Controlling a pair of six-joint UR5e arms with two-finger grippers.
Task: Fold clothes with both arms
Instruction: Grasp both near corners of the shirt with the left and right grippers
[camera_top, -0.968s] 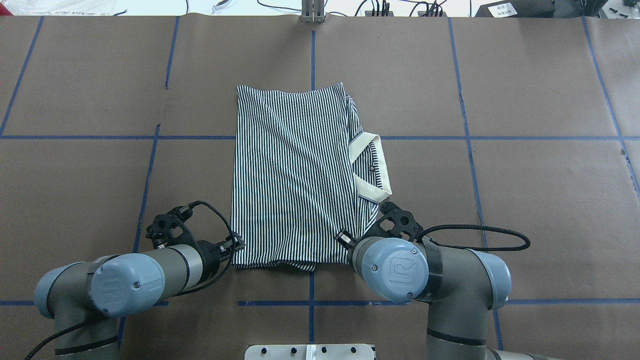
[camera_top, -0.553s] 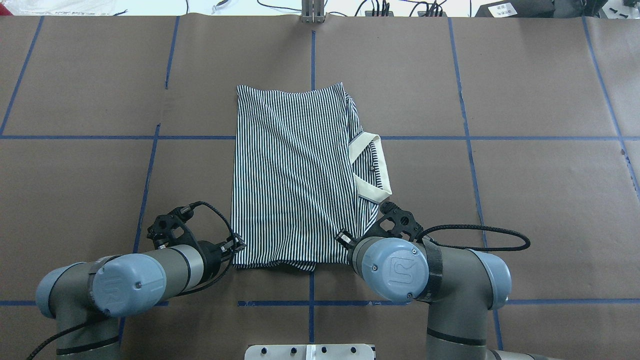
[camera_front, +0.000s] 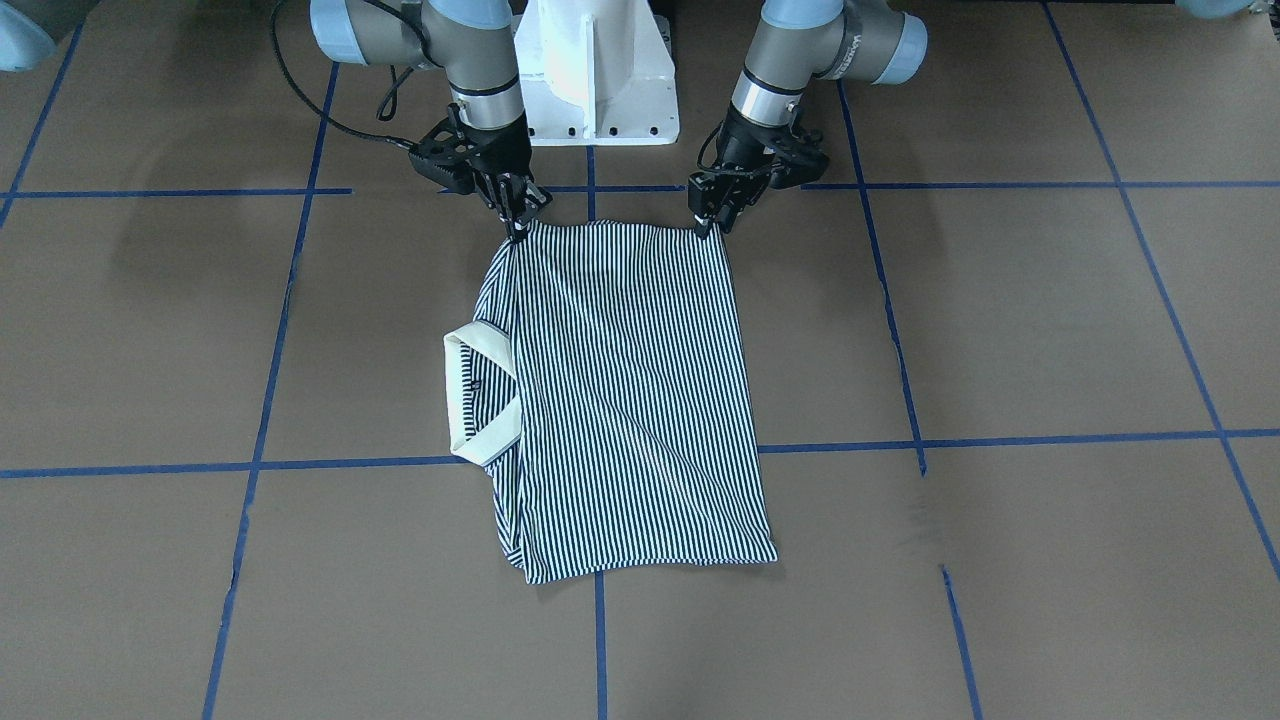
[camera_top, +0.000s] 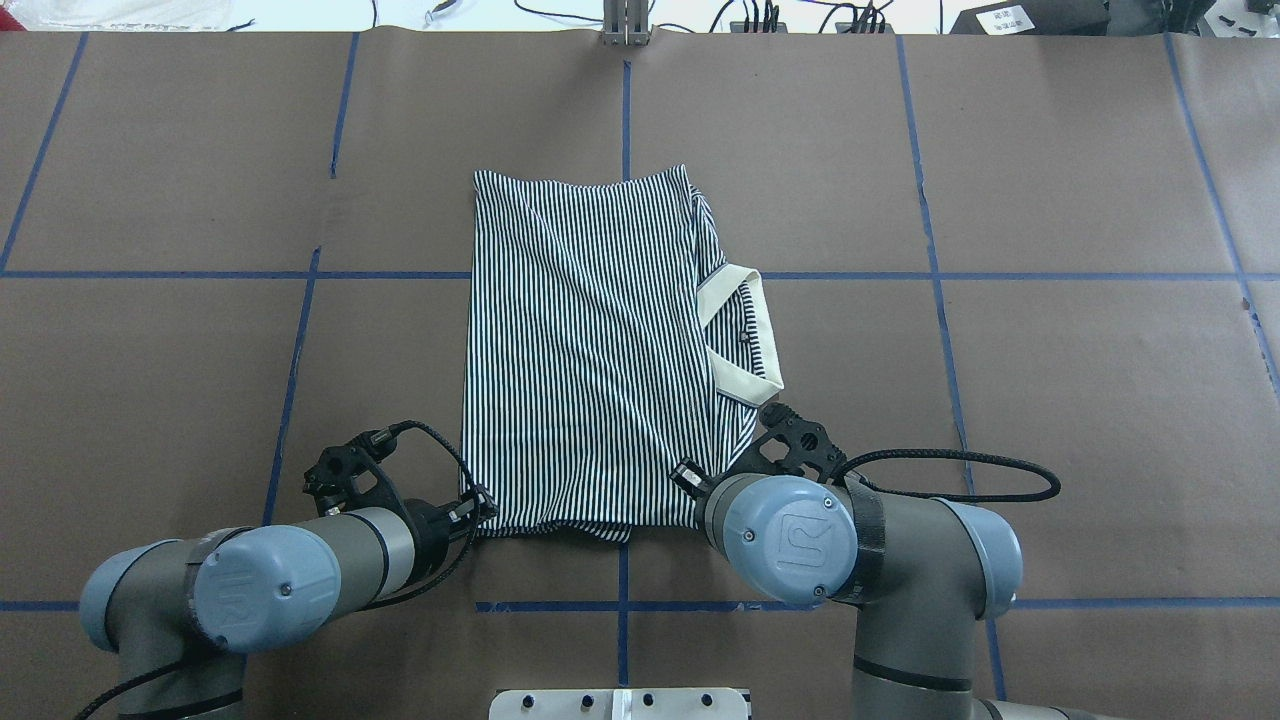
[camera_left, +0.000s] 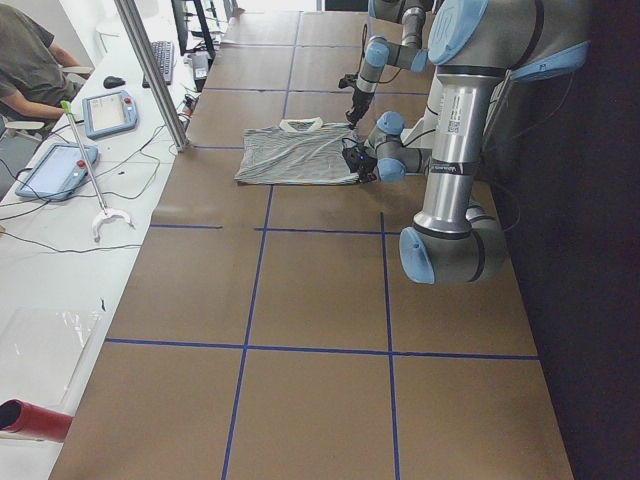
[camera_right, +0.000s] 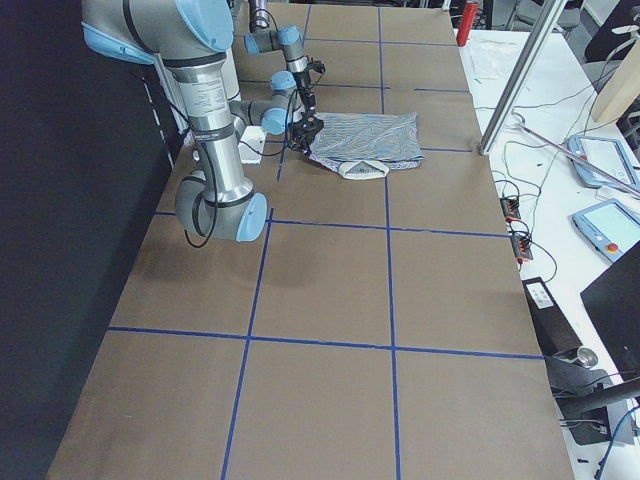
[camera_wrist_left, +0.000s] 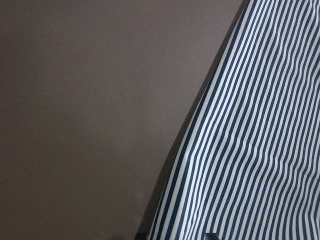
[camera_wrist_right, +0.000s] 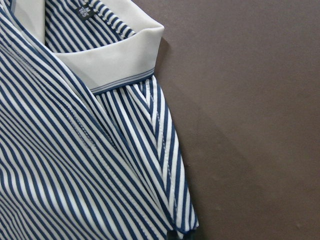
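The striped polo shirt (camera_top: 580, 350) lies folded lengthwise on the brown table, its cream collar (camera_top: 745, 340) sticking out on my right side. In the front-facing view my left gripper (camera_front: 703, 225) is at the shirt's (camera_front: 620, 400) near corner on that view's right. My right gripper (camera_front: 516, 228) pinches the other near corner, below the collar (camera_front: 480, 400). Only the right one looks shut on the fabric. From overhead the left gripper (camera_top: 482, 508) shows at the hem corner, while the right arm's wrist (camera_top: 790, 520) hides its gripper. The wrist views show striped cloth (camera_wrist_left: 250, 150), collar and table.
The white pedestal base (camera_front: 598, 90) stands right behind the grippers. Blue tape lines (camera_top: 625, 120) cross the brown table cover. A metal post (camera_left: 150, 70), teach pendants (camera_left: 108, 112) and a seated person (camera_left: 30, 60) are at the side bench beyond the table's far edge.
My left arm and gripper have shifted slightly toward the robot and inward. The right arm and the shirt have not moved.
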